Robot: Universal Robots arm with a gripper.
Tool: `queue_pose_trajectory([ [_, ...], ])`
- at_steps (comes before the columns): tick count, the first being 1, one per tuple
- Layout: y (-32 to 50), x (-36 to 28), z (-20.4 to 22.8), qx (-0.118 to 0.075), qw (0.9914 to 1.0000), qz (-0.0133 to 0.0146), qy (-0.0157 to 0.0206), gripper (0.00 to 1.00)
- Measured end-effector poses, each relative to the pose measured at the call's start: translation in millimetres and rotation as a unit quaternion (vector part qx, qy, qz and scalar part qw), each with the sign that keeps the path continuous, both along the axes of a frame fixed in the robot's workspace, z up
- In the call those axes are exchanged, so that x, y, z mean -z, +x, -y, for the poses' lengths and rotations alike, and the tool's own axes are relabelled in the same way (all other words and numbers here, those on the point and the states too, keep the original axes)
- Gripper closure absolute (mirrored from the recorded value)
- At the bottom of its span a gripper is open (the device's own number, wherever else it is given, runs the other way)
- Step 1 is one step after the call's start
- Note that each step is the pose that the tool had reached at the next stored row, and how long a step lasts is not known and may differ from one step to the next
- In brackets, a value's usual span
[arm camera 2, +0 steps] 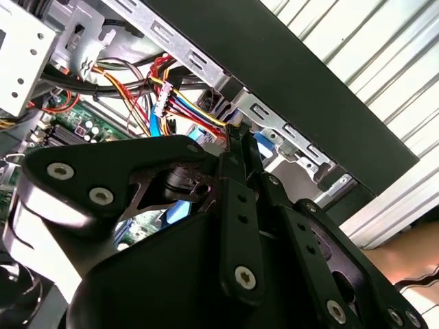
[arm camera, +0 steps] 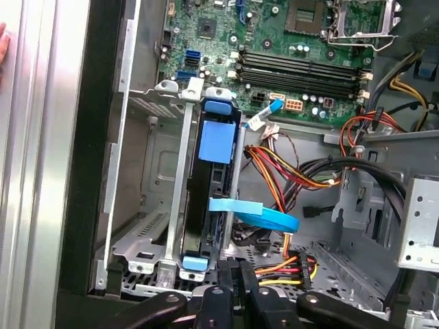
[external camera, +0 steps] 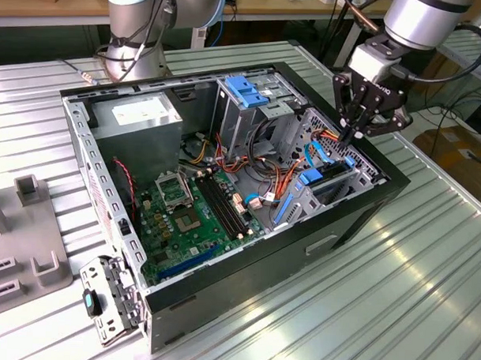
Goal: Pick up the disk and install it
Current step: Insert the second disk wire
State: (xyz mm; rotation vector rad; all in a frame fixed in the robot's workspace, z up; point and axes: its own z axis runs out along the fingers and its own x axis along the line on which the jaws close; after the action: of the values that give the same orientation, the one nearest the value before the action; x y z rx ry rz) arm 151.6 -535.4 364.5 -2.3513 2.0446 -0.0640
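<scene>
The grey power-supply box carries a white label whose print is too small to make out. The disk stands on edge in the metal bay at the case's right end in the exterior view, blue frame tabs at both ends, a blue ribbon cable lying across it. The arm reaches down from the far right, and the gripper points steeply into that corner, tips just above the bay beside coloured wires. Its fingers are nearly closed, most likely on something thin. The open case lies on a ribbed metal counter; a grey fixture sits at its left.
</scene>
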Motion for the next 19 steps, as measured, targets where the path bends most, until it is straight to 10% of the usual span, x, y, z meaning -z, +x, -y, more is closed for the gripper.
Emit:
queue_pose_trajectory([
  [5,-0.5,0.1,0.2,0.003,1.00000,-0.0001,0.0000,0.84],
  [8,-0.4,0.3,0.1,0.003,0.99994,-0.0104,0.0001,0.84],
  [19,-2.3,1.1,0.6,0.047,0.99882,-0.0108,0.0025,0.84],
])
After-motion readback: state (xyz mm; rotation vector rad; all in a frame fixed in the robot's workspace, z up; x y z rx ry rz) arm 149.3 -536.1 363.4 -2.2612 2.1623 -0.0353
